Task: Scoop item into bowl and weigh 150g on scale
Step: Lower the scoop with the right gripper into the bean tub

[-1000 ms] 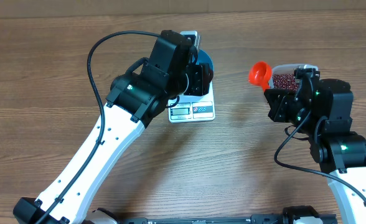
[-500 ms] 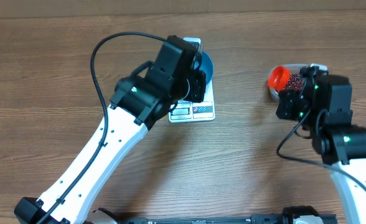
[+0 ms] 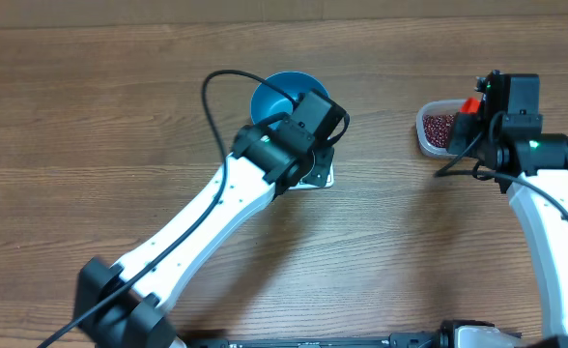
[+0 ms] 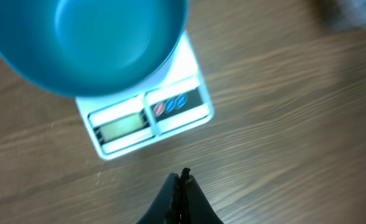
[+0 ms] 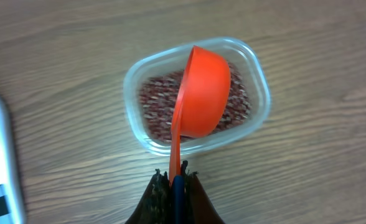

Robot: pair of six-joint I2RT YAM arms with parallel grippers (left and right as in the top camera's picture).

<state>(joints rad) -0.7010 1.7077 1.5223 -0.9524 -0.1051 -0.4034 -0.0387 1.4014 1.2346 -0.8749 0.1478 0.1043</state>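
We see the left claw clenched on nothing, its tips pressed together. It hangs over bare table at 6 o'clock of the scale. The scale lies flat, with its display window and printed label on the edge nearest the claw. The blue bowl sits on the far part of the scale, at 12 o'clock of the display, and its rim reaches past the scale on both sides. From overhead, the left arm covers most of the scale, so only one corner shows, at 5 o'clock of the bowl.

The right claw is grasping the handle of an orange scoop. The scoop is tipped on its side, with its cup over the clear tub at 12 o'clock of the claw. The beans lie loose in the tub, and we cannot tell whether the cup touches them. From overhead, the tub stands at 3 o'clock of the bowl, well apart from it, and the right claw covers the tub's 3 o'clock edge.
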